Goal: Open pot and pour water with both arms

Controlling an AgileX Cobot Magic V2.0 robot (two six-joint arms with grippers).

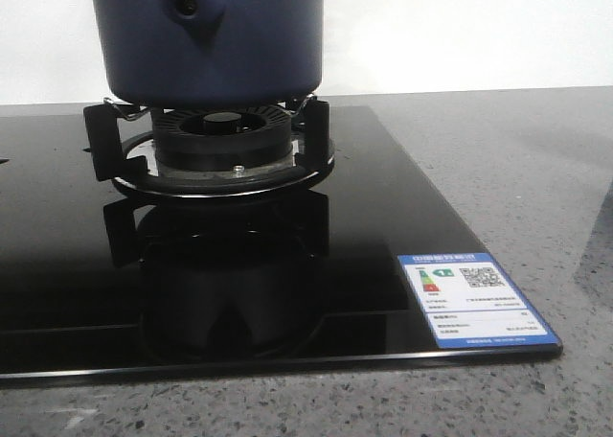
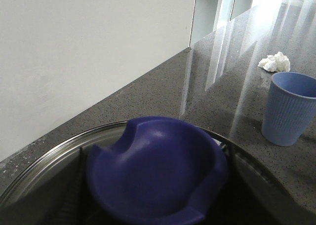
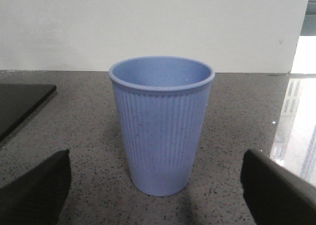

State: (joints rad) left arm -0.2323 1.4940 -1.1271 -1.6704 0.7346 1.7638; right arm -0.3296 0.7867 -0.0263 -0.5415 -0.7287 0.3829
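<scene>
Pot [image 1: 206,39] sits on the burner stand [image 1: 215,154] of the black glass stove [image 1: 383,217], handle mount facing the camera. Left wrist view: blue knob [image 2: 155,170] of a glass lid fills the foreground, blurred fingers on both sides, but left gripper's state cannot be told. Right gripper [image 3: 158,183] spread wide, pads either side of the pale blue cup [image 3: 162,124], not touching. Risk: light cup tips if one pad lands first; lid could slip on lifting.
</scene>
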